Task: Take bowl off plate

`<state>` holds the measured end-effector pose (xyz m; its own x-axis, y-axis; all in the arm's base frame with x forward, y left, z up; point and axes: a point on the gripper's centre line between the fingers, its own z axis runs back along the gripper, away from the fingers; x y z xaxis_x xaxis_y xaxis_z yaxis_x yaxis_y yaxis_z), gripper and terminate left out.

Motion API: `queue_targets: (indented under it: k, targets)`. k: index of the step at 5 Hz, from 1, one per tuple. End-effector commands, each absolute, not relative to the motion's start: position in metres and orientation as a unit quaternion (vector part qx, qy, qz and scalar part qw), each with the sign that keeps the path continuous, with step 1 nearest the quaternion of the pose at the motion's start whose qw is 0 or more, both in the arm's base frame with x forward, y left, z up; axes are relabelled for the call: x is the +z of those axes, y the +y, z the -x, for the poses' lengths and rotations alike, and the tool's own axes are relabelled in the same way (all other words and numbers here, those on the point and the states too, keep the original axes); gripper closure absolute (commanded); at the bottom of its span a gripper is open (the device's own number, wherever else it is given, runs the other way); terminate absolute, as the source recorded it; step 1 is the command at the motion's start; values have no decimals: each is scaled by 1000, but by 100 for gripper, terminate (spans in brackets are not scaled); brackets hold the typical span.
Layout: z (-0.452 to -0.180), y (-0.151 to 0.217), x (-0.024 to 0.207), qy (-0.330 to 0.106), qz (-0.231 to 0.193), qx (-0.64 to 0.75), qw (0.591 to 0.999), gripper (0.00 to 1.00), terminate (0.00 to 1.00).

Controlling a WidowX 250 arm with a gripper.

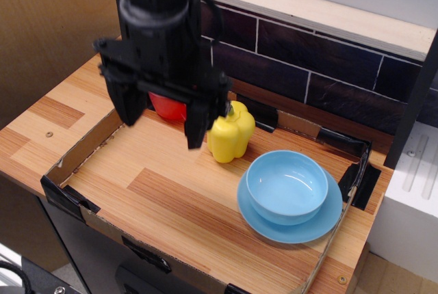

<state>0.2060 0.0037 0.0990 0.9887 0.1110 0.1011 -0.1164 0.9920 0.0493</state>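
Observation:
The light blue bowl (287,186) sits on the flat light blue plate (327,223) at the right of the cardboard-edged tray. My black gripper (162,124) hangs open and empty above the tray's left middle, to the left of the bowl and well apart from it. Its two fingers (196,123) point down with a wide gap between them.
A yellow toy pepper (233,133) stands just left of and behind the bowl, beside my right finger. A red cup (168,106) is partly hidden behind the gripper. The tray's low cardboard wall (82,150) rings the wooden surface. A dark brick wall (308,75) runs along the back.

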Motion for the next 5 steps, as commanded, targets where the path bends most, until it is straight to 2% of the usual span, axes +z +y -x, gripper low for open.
queue_targets:
  k: [1, 2, 5]
  targets:
    - [-191, 3, 56, -70, -22, 10, 997, 0, 0]
    - [-195, 7, 48, -70, -47, 13, 996, 0, 0]
    - [-195, 7, 48, -70, -47, 13, 996, 0, 0]
